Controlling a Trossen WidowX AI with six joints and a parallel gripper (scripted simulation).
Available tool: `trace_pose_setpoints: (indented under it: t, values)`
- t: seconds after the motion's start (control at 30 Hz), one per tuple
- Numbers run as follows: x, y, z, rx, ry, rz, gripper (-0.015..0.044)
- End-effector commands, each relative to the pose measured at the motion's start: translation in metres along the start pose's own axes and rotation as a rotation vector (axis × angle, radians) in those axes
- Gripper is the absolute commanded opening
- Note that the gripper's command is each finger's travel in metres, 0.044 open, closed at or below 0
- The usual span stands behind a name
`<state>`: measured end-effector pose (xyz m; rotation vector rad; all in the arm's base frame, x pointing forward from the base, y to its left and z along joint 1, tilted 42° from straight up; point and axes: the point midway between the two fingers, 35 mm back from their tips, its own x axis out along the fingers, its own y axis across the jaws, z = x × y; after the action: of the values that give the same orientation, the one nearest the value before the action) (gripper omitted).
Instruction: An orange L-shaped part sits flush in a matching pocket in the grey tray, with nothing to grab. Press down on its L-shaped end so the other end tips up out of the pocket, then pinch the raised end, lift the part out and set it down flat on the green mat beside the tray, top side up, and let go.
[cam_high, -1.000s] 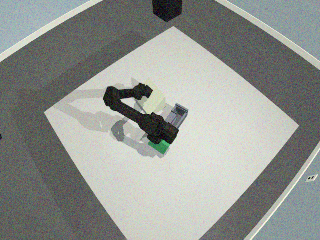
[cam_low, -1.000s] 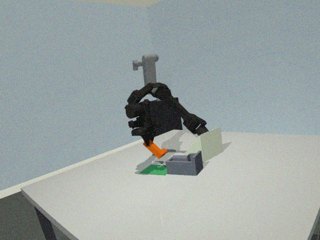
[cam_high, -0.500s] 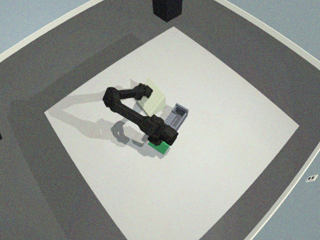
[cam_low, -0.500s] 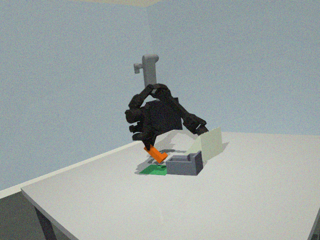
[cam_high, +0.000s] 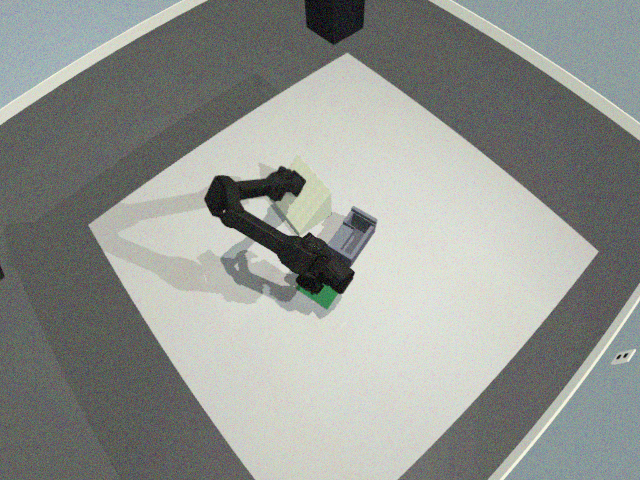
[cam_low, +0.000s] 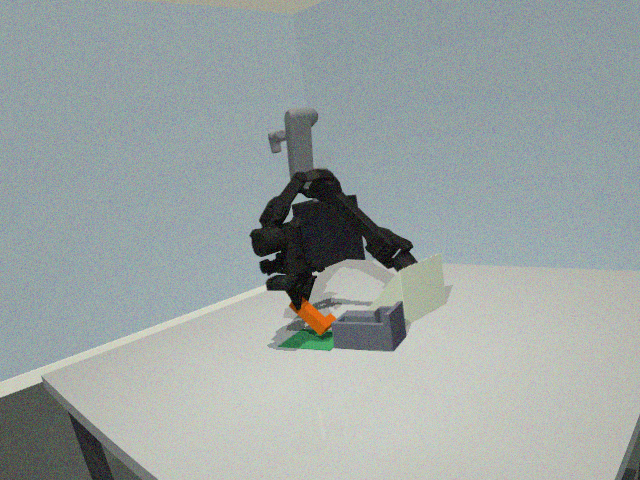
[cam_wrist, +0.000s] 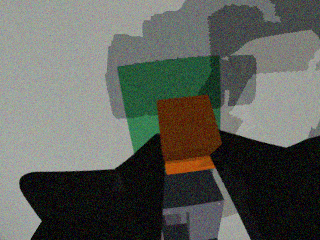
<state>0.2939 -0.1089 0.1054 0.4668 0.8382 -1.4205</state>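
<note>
The orange L-shaped part (cam_low: 314, 319) (cam_wrist: 187, 122) is out of its pocket, tilted, with its L-shaped end lowest and toward the tray. My gripper (cam_low: 299, 304) (cam_wrist: 183, 136) is shut on its raised end and holds it above the green mat (cam_high: 326, 299) (cam_low: 297, 341) (cam_wrist: 145, 90). The grey tray (cam_high: 360, 237) (cam_low: 361, 336) (cam_wrist: 206, 220) stands beside the mat, its pocket empty. The low end is close to the tray's near wall; I cannot tell if they touch. In the top view the arm hides the part and my fingertips.
A pale yellow-green angled panel (cam_high: 311, 198) (cam_low: 426, 289) stands behind the tray, near the arm's base. A black block (cam_high: 334, 18) (cam_low: 328, 232) and a grey post (cam_low: 299, 142) stand in the background. Arm shadows fall across the mat and table.
</note>
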Motion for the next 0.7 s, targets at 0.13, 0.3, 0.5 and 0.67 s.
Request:
trace_pose_setpoints:
  t: [0.13, 0.3, 0.5, 0.67]
  values:
    - [0.0138, -0.0018, -0.0003, -0.006, -0.003, -0.007, 0.0000]
    - [0.0161, -0.0020, -0.0002, -0.006, -0.003, -0.007, 0.0000]
    - [0.0162, -0.0020, -0.0002, -0.006, -0.003, -0.007, 0.0000]
    - [0.0162, -0.0020, -0.0002, -0.006, -0.003, -0.007, 0.0000]
